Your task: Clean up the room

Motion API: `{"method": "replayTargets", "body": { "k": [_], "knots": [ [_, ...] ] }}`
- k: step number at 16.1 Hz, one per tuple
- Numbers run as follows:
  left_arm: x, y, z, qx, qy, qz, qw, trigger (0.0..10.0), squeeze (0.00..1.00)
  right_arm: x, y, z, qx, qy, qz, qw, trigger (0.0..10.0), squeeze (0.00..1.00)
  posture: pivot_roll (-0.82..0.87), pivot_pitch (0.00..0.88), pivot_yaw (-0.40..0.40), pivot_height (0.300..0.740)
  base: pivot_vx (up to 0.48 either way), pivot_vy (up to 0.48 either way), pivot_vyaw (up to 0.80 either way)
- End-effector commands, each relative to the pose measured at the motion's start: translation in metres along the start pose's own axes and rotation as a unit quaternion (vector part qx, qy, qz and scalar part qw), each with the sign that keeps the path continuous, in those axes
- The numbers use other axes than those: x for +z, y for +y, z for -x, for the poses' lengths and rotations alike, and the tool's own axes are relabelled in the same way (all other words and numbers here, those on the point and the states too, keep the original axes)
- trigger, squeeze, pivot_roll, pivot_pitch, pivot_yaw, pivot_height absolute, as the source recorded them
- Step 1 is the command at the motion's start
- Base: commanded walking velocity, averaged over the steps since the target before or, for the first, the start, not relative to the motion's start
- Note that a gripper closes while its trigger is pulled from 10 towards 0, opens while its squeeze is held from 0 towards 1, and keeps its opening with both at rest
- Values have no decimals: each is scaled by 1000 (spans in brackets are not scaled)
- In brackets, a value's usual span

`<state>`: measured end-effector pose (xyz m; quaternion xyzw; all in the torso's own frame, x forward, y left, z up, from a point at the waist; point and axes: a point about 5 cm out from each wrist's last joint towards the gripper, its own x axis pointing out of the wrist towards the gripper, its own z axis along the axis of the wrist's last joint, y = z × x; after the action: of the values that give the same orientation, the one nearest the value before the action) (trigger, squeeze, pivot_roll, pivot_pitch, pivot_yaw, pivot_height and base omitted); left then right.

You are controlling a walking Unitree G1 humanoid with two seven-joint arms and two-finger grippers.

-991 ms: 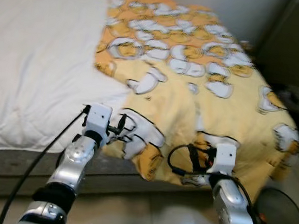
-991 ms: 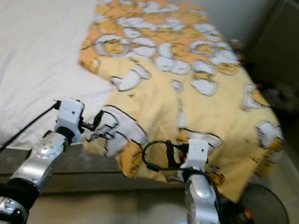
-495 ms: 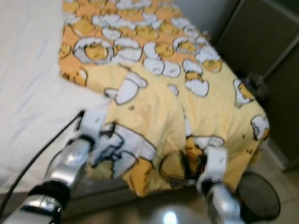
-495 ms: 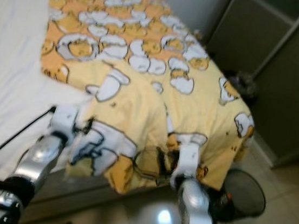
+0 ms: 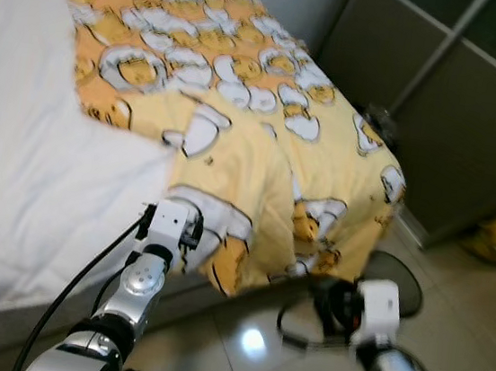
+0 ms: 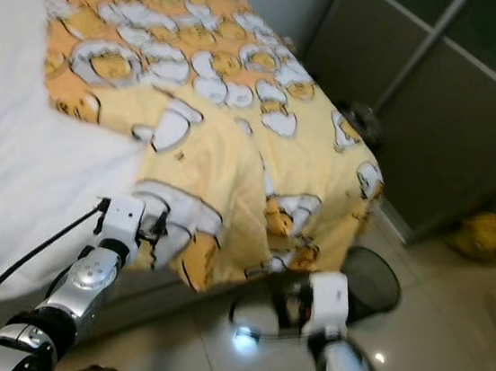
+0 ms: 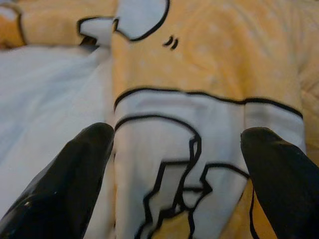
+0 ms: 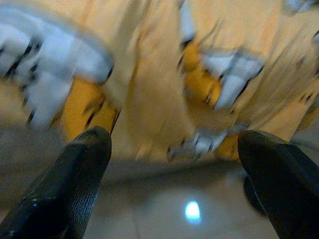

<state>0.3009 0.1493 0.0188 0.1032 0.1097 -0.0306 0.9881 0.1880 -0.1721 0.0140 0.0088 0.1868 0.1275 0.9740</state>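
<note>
Standing beside yellow blanket — black wire bin, contents unclear.

My left gripper is stretched forward with its two black fingers spread wide. My right gripper sits lower, fingers equally wide apart.

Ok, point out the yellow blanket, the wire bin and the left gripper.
yellow blanket (image 5: 242, 85), left eye view, its top on the bed.
wire bin (image 6: 374, 281), right eye view, its mesh wall.
left gripper (image 7: 177, 144), left wrist view, between its open fingertips.
</note>
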Motion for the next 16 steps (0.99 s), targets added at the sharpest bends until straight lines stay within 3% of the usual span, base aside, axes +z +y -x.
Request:
{"method": "replayTargets", "body": {
  "k": [1,4,6,8,9,12,13,15,16],
  "knots": [
    [-4,-4,2,5,6,-3,1000,10000,0,14,-5,-2,2,-17,14,1000,10000,0,-78,112,-220,740,0,0,0],
    [-10,16,3,68,30,-26,997,10000,0,11,1,18,7,-1,10,1000,10000,0,-99,158,-228,740,0,0,0],
    [3,13,-5,61,10,5,998,10000,0,9,5,34,4,13,3,1000,10000,0,-132,195,-222,740,0,0,0],
    [10,11,-8,55,-6,8,998,10000,0,12,7,40,2,13,-1,1000,10000,0,-140,207,-218,740,0,0,0],
    [29,4,-17,40,-39,22,998,10000,0,14,12,48,3,13,-1,1000,10000,0,-162,228,-212,740,0,0,0],
    [36,-1,-20,20,-50,-2,999,10000,0,7,15,54,0,25,4,1000,10000,0,-170,233,-182,740,0,0,0],
    [23,-1,-7,-2,-63,-9,998,10000,0,13,15,58,-15,14,0,1000,10000,0,-141,208,-155,740,0,0,0],
    [-6,-9,60,-86,-95,10,992,10000,0,25,3,66,-63,-6,14,998,10000,0,-40,136,-99,740,0,0,0],
    [-4,-8,74,-90,-96,23,991,10000,0,25,1,65,-70,-6,16,997,10000,0,-30,125,-93,740,0,0,0]
  ]
}}
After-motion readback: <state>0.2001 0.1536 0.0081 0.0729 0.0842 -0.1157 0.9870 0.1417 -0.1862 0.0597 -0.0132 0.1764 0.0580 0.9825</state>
